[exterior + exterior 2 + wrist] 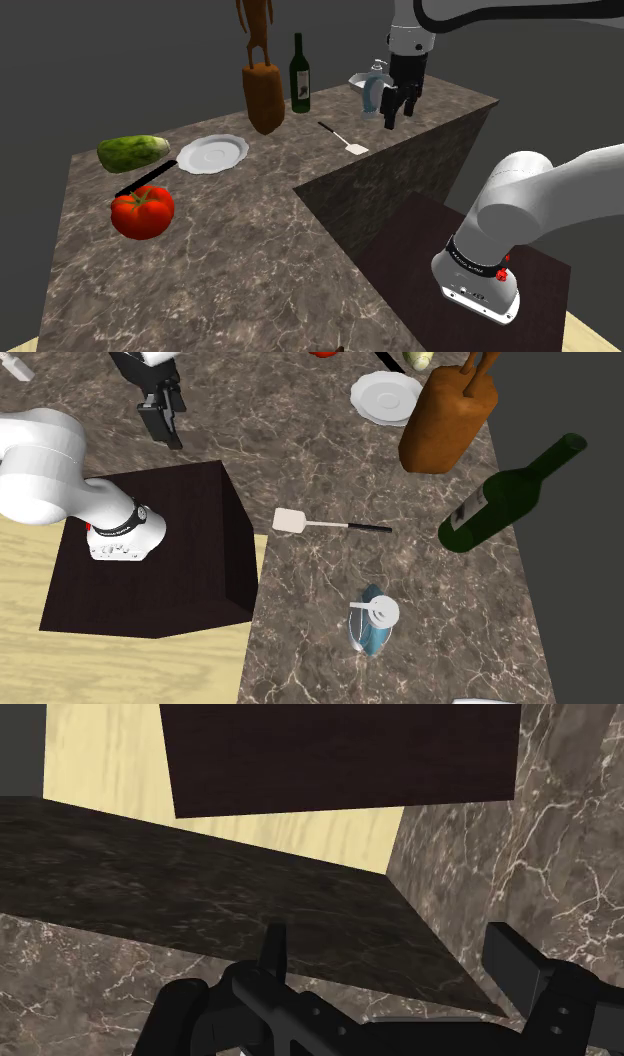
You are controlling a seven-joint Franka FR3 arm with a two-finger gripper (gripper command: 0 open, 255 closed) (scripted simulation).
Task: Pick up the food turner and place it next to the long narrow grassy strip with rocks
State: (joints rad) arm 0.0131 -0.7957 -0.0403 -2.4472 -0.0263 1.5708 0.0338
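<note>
The food turner (pixel 345 140) (pixel 300 523) lies flat on the marble counter (pixel 250 250), a white blade on a thin black handle. My gripper (pixel 398 108) (pixel 165 422) (pixel 395 959) hangs open and empty well above the counter's edge by the stand, off to the blade side of the turner and apart from it. In the wrist view it looks down on the counter's corner, the dark stand (pixel 340 754) and the pale wooden floor (pixel 110 764). A green lumpy oblong thing (pixel 132 152) lies at the far left of the counter in the shoulder view.
A red tomato (pixel 142 212), a black-handled tool (pixel 145 180) and a white plate (pixel 212 153) (pixel 386 397) sit near the green thing. A brown figure (pixel 263 95) (pixel 445 422), a green bottle (pixel 299 78) (pixel 505 497) and a blue-white object (pixel 372 88) (pixel 372 624) stand around the turner.
</note>
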